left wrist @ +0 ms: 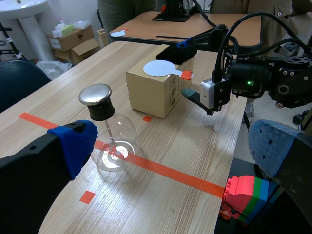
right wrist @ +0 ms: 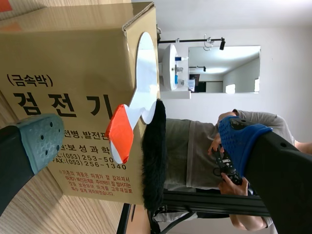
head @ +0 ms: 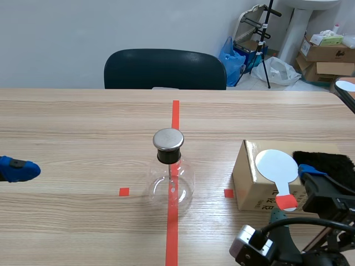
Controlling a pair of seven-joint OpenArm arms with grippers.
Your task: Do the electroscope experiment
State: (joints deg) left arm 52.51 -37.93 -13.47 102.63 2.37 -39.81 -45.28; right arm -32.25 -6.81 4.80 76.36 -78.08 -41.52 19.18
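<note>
- While spread wide and holding nothing, the right gripper (right wrist: 141,141) sits close to the tabletop's right edge, just off the box's near face, with one pad on either side of the paddle's handle.
- Paddle (head: 277,165): white disc with an orange-red handle tip (head: 287,201). It lies flat on the box top, directly ahead of the right gripper and clear of both pads. The long axis runs from the tabletop's far edge toward its near edge, and the handle end overhangs the box toward the gripper.
- Fur cloth (head: 327,163): black, on the same box top, just beside the disc on the right-edge side.
- Box (head: 249,188): cardboard, toward the tabletop's near right corner.
- Electroscope flask (head: 169,183): clear glass with a metal cap (head: 168,139), upright mid-tabletop on the tape line, well apart from the box.
- Left gripper (left wrist: 173,148): spread and empty, by the left edge. The right arm is judged much the nearer to the paddle.
</note>
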